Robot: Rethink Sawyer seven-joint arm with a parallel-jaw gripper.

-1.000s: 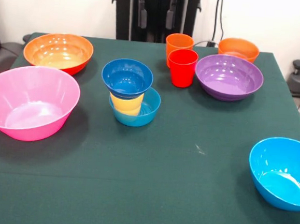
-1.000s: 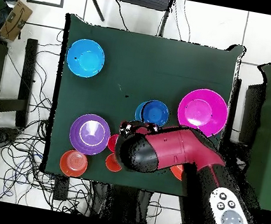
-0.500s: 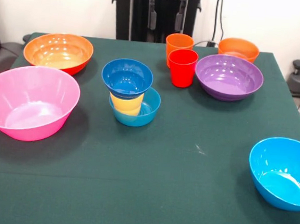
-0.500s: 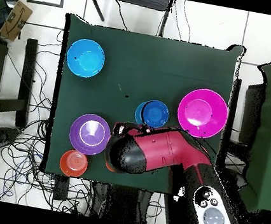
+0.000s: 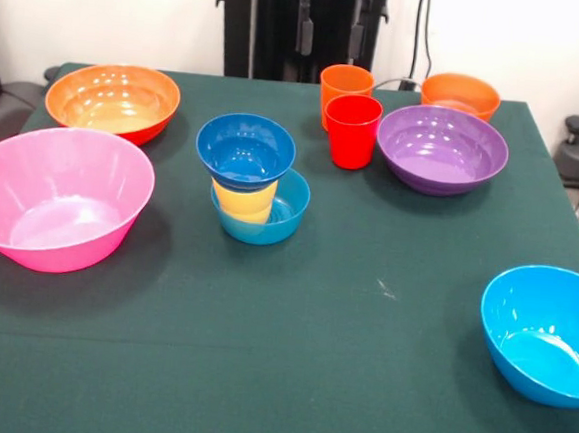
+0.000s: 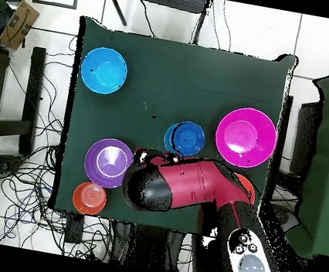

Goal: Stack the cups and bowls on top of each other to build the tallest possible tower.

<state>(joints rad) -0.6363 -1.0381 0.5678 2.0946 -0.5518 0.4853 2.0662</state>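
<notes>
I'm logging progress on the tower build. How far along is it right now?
Done: a short tower stands mid-table, a small blue bowl on a yellow cup in another small blue bowl.

In hand: nothing visibly; the gripper hangs at the far edge.

Left: red cup, orange cup, and the pink, purple, bright blue and both orange bowls.

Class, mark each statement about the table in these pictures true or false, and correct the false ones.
1. A small blue bowl sits on the yellow cup. True.
2. The yellow cup stands on the bare cloth. False: it stands inside another small blue bowl.
3. The red cup is inside the purple bowl. False: it stands beside it on the table.
4. The pink bowl is empty. True.
5. The bright blue bowl carries a cup. False: it holds nothing.
</notes>
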